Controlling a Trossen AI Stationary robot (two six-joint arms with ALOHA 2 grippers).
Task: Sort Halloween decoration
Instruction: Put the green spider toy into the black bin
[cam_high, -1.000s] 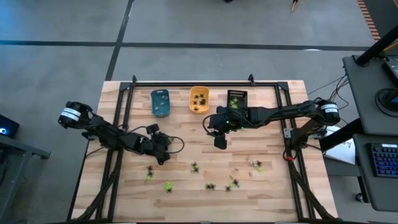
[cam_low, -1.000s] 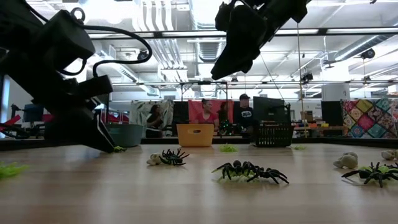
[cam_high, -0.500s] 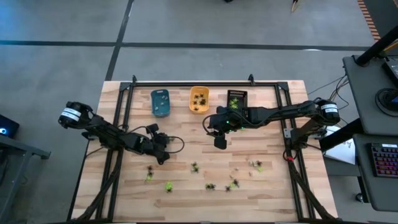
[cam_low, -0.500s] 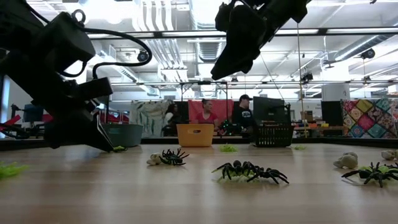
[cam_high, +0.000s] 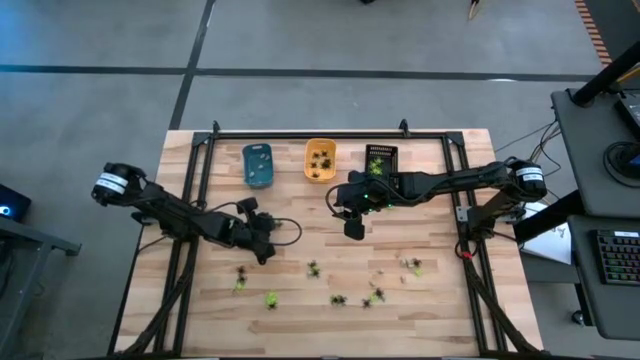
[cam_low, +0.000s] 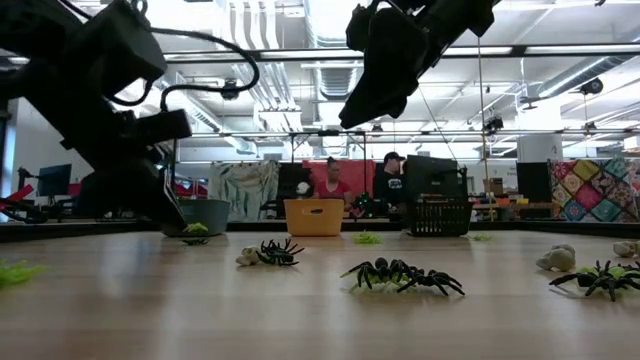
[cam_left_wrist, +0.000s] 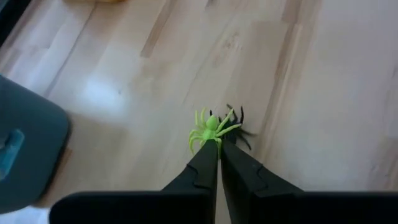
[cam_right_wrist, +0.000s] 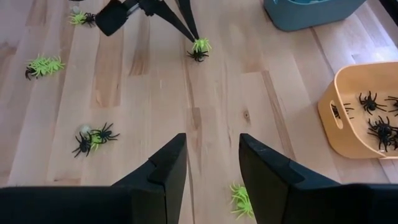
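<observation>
The left gripper (cam_left_wrist: 218, 151) has just snapped its jaws tight on a yellow-green spider (cam_left_wrist: 210, 129) and lifted it clear of the table (cam_left_wrist: 323, 74), so one pick looks done; a handover to the right gripper likely comes next. The right gripper (cam_right_wrist: 211, 168) hangs mid-table, jaws parted, empty. Other spiders (cam_high: 338, 299) lie scattered along the near side.

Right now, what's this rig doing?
It is sorting plastic spiders into trays. The left gripper is shut on a green spider, just above the table, near the blue tray. The right gripper hangs open over the middle of the table and holds nothing. Black spiders lie in the orange tray, green ones in the black tray. More spiders are scattered along the front of the table.
</observation>
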